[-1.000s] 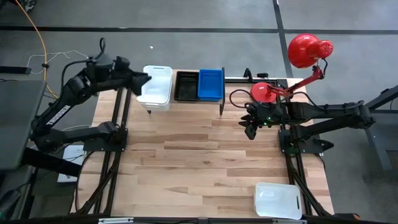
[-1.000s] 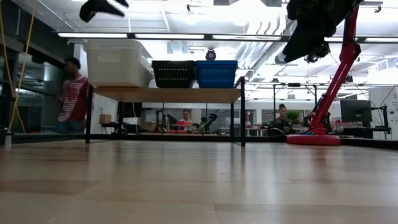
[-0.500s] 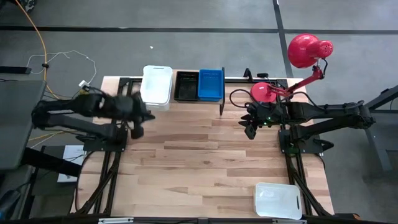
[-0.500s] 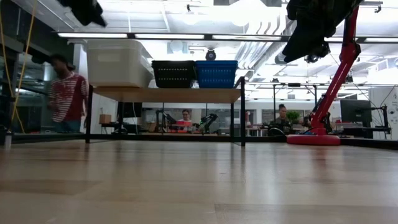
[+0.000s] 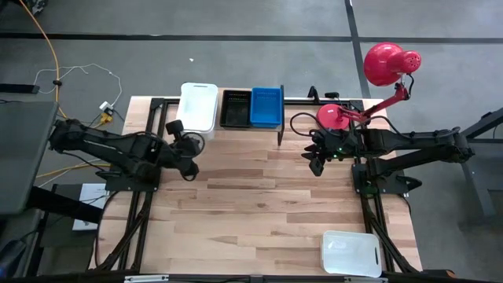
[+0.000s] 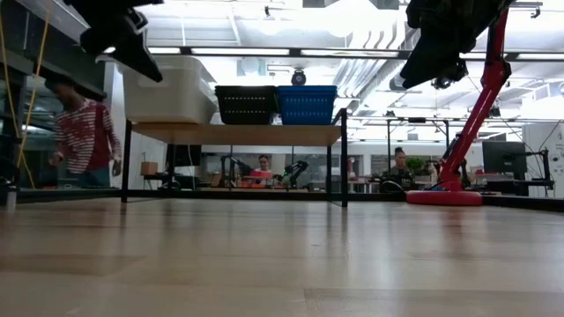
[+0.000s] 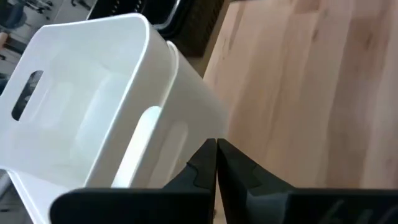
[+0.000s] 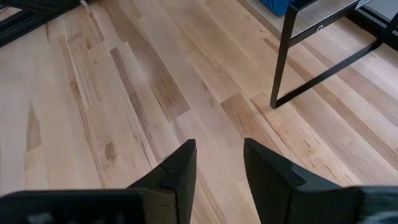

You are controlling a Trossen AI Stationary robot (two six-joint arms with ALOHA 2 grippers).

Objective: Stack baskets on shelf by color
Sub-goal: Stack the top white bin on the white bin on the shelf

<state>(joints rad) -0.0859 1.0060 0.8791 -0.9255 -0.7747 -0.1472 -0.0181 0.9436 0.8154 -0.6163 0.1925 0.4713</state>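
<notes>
Four baskets stand on the shelf (image 6: pixel 233 134) at the table's far edge: two white (image 5: pixel 196 108) ones nested together, a black mesh (image 5: pixel 235 108) one and a blue (image 5: pixel 266 106) one. A third white basket (image 5: pixel 351 253) lies on the tabletop at the near right corner. My left gripper (image 5: pixel 189 151) hangs shut above the table just near of the shelf's white baskets (image 7: pixel 93 112), touching nothing. It shows high at the left in the low view (image 6: pixel 150 70). My right gripper (image 5: pixel 317 165) hovers open over the table right of the shelf, with nothing between its fingers (image 8: pixel 217 155).
A red lamp (image 5: pixel 391 63) stands on its round base (image 5: pixel 334 116) at the far right, beside my right arm. The shelf's black leg (image 8: pixel 280 62) stands close to my right gripper. A person (image 6: pixel 84 132) walks in the room beyond the table.
My left gripper has drawn back from the white baskets on the shelf toward the table's near edge and has come lower. The baskets have stayed in place. The person behind the table has walked leftward.
</notes>
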